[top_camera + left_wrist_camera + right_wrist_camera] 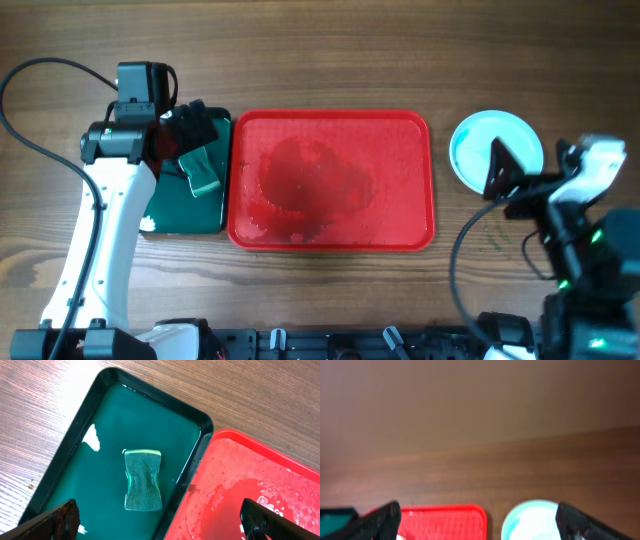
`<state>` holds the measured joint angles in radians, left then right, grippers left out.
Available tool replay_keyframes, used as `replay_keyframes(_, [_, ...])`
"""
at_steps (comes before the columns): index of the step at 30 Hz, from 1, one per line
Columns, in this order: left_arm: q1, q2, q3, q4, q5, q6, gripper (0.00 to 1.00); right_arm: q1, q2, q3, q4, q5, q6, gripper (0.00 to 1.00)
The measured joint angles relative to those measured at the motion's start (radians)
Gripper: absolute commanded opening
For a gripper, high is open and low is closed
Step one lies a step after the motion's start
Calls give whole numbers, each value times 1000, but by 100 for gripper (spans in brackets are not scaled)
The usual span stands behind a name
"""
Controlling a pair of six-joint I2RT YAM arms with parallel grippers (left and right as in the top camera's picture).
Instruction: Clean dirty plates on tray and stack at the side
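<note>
The red tray (330, 180) lies mid-table with wet smears and no plates on it; it also shows in the left wrist view (250, 490) and the right wrist view (445, 520). A stack of pale blue plates (480, 145) sits on the table to its right, also in the right wrist view (530, 520). My left gripper (160, 522) is open and empty above the dark green tray (215, 215), close to a green sponge (143, 479) that lies in it. My right gripper (477, 520) is open and empty, raised at the right near the plates.
The dark green tray (100, 390) holds water and the sponge (202, 172), and touches the red tray's left side. Cables run along both table sides. Bare wood lies behind and in front of the trays.
</note>
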<state>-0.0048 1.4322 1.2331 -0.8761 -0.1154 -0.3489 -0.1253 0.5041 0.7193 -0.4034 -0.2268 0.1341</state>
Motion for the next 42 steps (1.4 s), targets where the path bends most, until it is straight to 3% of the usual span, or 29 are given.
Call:
replay_keyframes(5, [0,0,0,0,-1,0,100,31,-251,-409,280,-1,26,100])
replay_keyframes(12, [0,0,0,0,0,0,100,38,-476,-700,397,45,136,100])
replay_keyframes(19, [0,0,0,0,0,0,100,38,-485,-713,402,146,219,100])
replay_keyframes(42, [0,-4,0,0,0,0,100,38,-485,-713,402,165,237,100])
